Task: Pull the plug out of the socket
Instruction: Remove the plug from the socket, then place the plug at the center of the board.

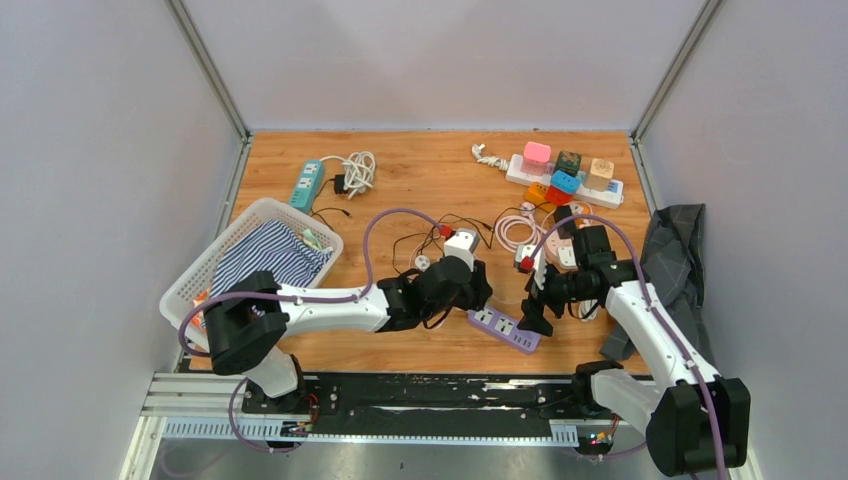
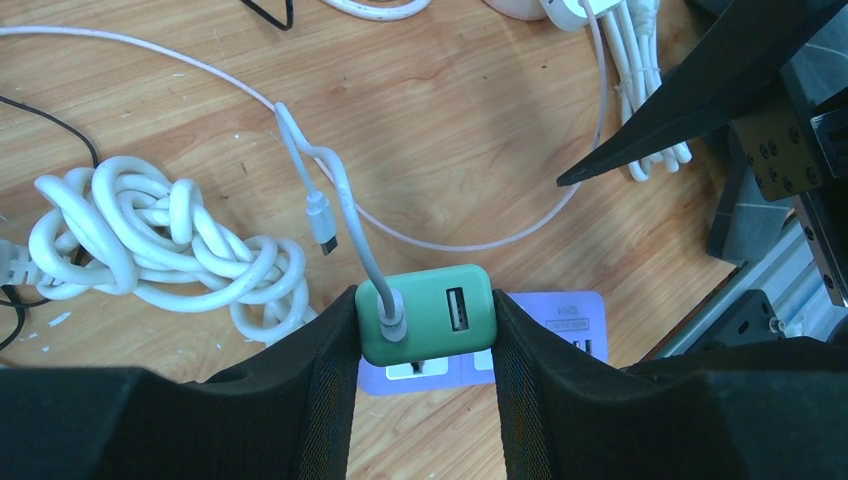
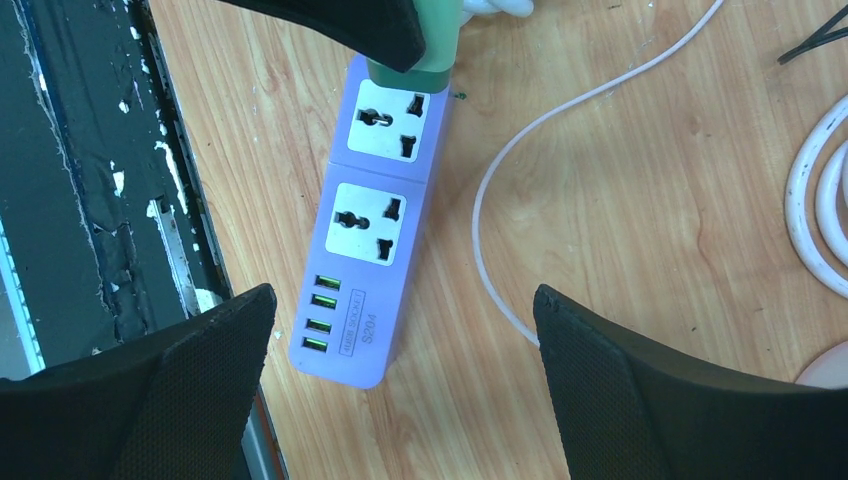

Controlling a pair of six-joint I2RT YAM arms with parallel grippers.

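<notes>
The plug (image 2: 440, 315) is a green block with a USB port and a white cable (image 2: 345, 200) running out of it. My left gripper (image 2: 425, 320) is shut on its two sides, and in the top view that gripper (image 1: 478, 290) covers it. The plug stands over the far end of the purple socket strip (image 3: 375, 230). Whether its pins still sit in the strip I cannot tell. In the right wrist view the plug (image 3: 435, 45) shows at the top edge. My right gripper (image 3: 402, 295) hangs open above the strip's USB end, touching nothing.
A white basket (image 1: 200, 270) with striped cloth stands left. A teal strip (image 1: 307, 183) and a white cable coil (image 1: 358, 170) lie at the back left. A white strip with coloured adapters (image 1: 565, 175) is back right. A dark cloth (image 1: 675, 250) lies right. A white cable bundle (image 2: 150, 240) lies beside the plug.
</notes>
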